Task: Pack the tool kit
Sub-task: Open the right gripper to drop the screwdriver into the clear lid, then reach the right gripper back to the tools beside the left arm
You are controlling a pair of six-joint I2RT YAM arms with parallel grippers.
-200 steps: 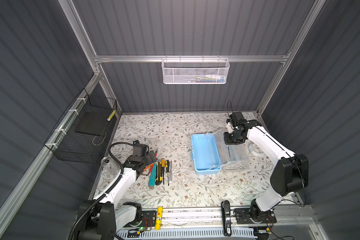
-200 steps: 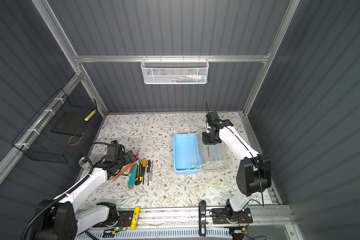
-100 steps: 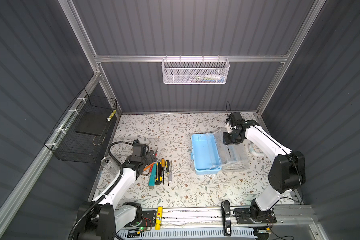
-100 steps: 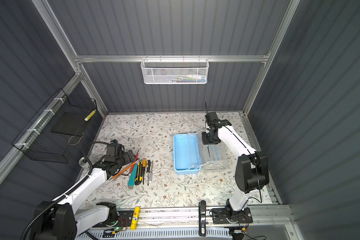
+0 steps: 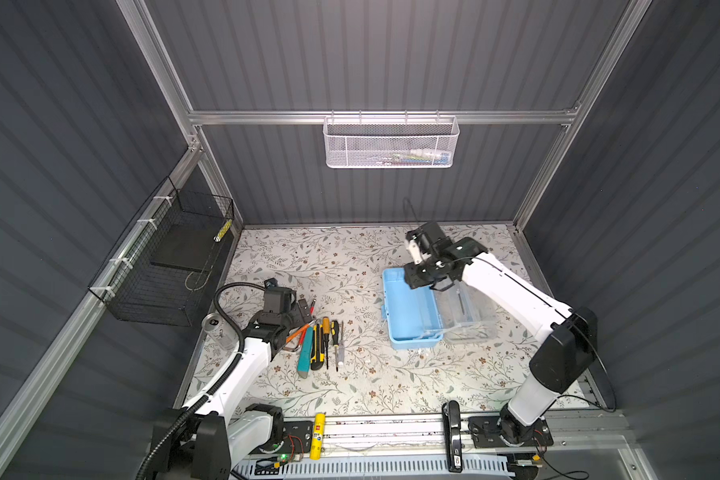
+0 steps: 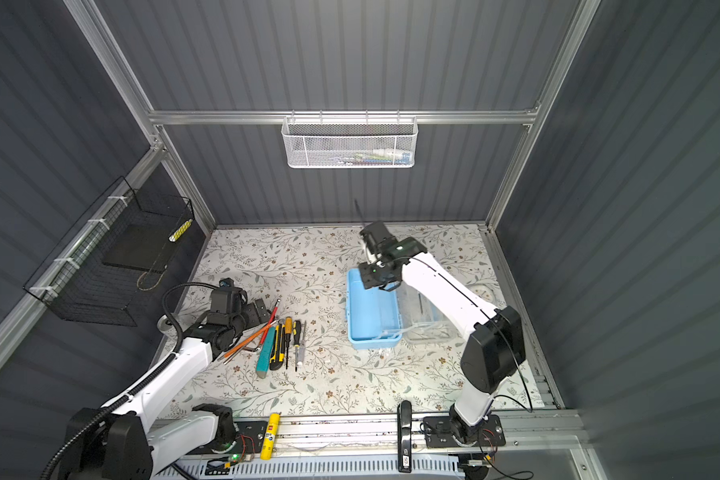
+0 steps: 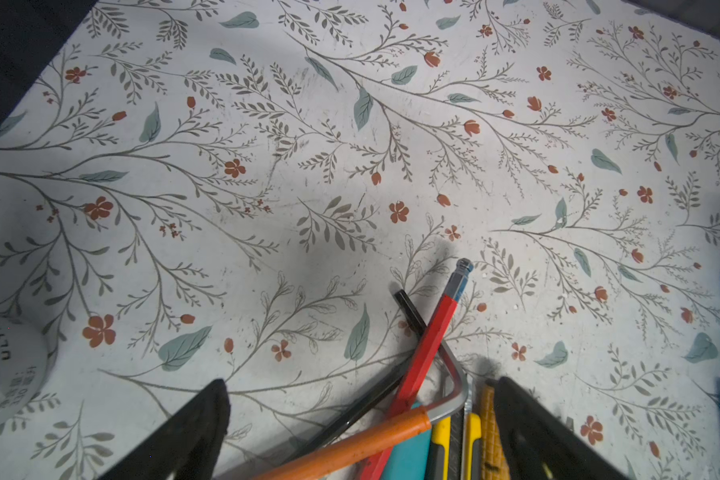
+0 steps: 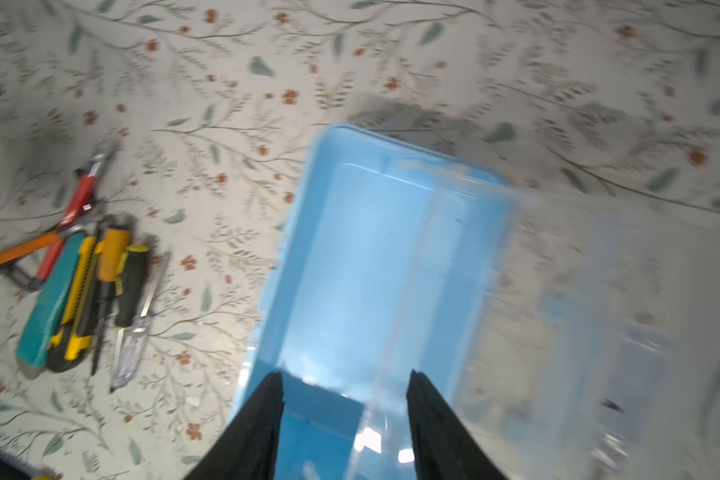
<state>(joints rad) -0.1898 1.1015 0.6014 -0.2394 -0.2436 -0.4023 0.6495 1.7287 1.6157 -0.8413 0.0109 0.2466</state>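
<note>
Nearest me, on the front rail, lies a yellow glue stick point(image 5: 318, 434); its red label is too small to read.

Beyond it, left of the middle of the table point(image 5: 350, 266), the tools lie side by side in a row: a teal tool point(image 5: 304, 355) I cannot name, the knife point(image 5: 317, 348), two screwdrivers point(image 5: 326, 328) and a clear tester point(image 5: 340, 353).

My left claw point(image 7: 358, 384) hangs over the left end of that row, jaws spread as wide as they go, holding nothing; below the gap cross the hex keys point(image 7: 432, 345), one sleeved red, one orange, one black, one bare grey; the wrist view cuts off their lower ends.

Just left of that claw stands a can point(image 7: 5, 365); I read "ULTRA" on its side; the smaller print beside it I cannot make out.

Right of the middle sits the box point(image 5: 408, 309), open, its blue tray empty; the clear lid point(image 5: 468, 313) lies folded out to the right; a thin dark thing shows in or under it, I cannot tell which.

My right claw point(image 8: 346, 374) hovers over the box's far end, jaws about half apart, pinching nothing; that wrist view is smeared.

On the left wall the wire basket point(image 5: 150, 299) holds a flat black slab and a small yellow-striped piece.

On the back wall the mesh basket point(image 5: 350, 153) holds a few pale and coloured things, too blurred to name.
</note>
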